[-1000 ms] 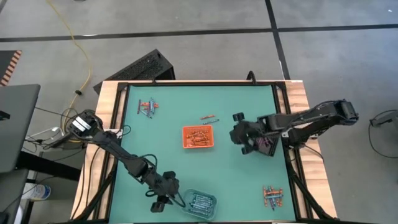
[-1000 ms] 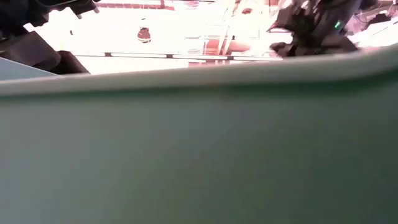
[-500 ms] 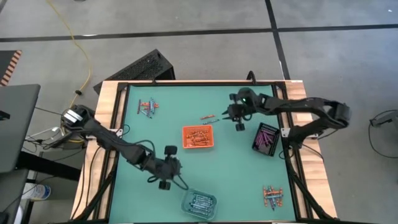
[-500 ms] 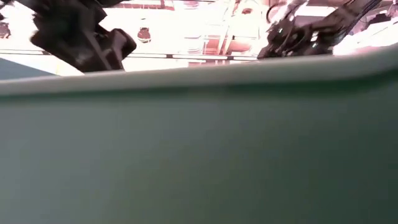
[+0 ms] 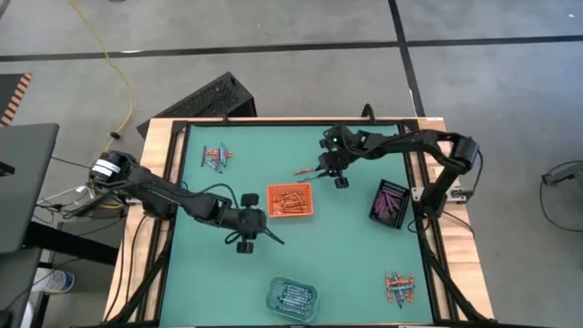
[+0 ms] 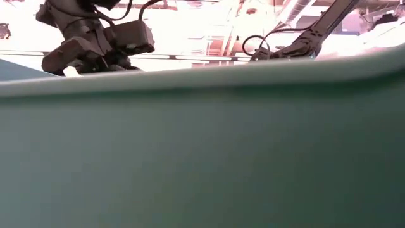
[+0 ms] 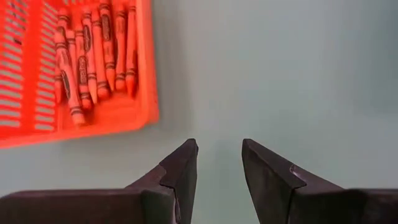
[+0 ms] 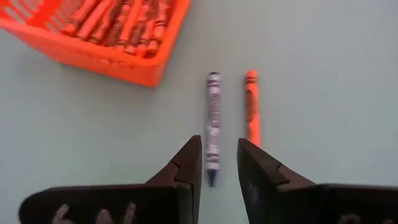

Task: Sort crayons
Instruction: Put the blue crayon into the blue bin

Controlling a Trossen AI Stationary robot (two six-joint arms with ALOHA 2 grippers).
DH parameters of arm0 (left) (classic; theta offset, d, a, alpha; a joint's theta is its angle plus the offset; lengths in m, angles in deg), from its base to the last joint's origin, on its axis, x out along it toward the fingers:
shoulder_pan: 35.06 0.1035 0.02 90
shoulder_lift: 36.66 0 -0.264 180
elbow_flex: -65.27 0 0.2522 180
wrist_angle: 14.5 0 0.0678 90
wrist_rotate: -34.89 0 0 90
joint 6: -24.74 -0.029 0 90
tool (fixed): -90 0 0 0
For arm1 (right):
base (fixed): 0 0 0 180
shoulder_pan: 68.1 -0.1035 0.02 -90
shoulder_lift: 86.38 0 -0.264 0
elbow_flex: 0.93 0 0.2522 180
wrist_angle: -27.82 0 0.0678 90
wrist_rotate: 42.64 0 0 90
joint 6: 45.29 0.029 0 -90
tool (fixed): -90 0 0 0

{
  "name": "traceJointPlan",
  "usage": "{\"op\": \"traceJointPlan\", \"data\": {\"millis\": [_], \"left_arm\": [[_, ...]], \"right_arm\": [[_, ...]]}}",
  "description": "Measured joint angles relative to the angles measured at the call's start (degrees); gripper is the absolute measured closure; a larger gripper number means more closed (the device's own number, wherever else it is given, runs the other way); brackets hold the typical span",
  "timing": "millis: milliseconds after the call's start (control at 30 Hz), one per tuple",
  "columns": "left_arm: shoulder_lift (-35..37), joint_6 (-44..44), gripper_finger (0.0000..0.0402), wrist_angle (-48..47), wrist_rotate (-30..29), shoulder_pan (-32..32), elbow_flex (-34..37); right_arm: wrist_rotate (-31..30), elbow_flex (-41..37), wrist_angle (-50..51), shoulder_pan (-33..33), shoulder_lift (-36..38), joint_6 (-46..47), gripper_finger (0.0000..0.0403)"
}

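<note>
Seen from above, two dark arms work over a green-topped desk (image 5: 355, 246) scattered with crayons. The right tool (image 8: 219, 163) hovers low over a blue-grey crayon (image 8: 213, 118) lying flat on the green surface, its two fingers parted with a narrow gap and the crayon's near end showing between their tips; nothing is gripped. An orange-red crayon (image 8: 250, 104) lies just beside the blue-grey one, roughly parallel to it and apart from it. Both sit near a corner of the orange tray (image 5: 290, 201), which stands around the middle of the desk and holds a batch of orange-red crayons (image 7: 93, 50). The left tool (image 7: 219, 163) hangs just beside that tray on its other side, fingers likewise parted and empty over bare green. Elsewhere in the overhead view, a clear tray (image 5: 291, 296) of blue-grey crayons rests near the front edge, a black tray (image 5: 390, 202) with purple-magenta crayons lies along the right edge, and two small mixed heaps of unsorted crayons remain, one at the far left corner (image 5: 217, 158) and one at the near right corner (image 5: 399, 289).
</note>
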Motion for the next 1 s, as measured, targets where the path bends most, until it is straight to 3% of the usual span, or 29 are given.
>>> {"op": "traceJointPlan", "data": {"millis": [600,1000], "left_arm": [[0.61,-1.42,0.0284,1.46,4.43,1.84,1.98],[0.61,-1.44,0.0284,0.95,5.38,1.84,1.98]], "right_arm": [[-0.37,5.84,2.47,-0.97,-12.15,1.06,0.0310],[-1.18,5.95,7.91,-2.09,-12.31,-2.99,0.0397]]}}
